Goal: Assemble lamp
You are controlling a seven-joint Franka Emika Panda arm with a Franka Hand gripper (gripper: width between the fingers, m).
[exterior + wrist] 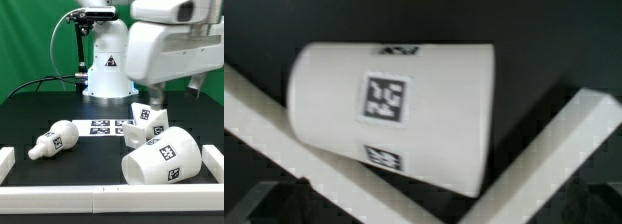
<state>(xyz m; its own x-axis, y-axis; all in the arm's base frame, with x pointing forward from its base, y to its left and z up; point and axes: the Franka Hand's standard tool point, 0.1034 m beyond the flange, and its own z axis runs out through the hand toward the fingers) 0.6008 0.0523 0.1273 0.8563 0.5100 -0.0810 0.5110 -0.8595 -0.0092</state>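
The square lamp base (148, 118) sits tilted right of centre and seems to lean on the shade. The big cone shade (160, 160) lies on its side in front of it. The round-headed bulb (55, 140) lies on its side at the exterior view's left. My gripper (155, 100) hangs well above the table. In the wrist view a white tagged part, most likely the shade (393, 100), fills the middle. Two blurred white bars (313, 140) cross in front of it in a V. The jaws are open.
The marker board (108, 127) lies flat between the bulb and the base. White rails border the table at the front (100, 195), left (5, 160) and right (213, 160). The robot's pedestal (105, 65) stands at the back, with a cable (40, 82) beside it.
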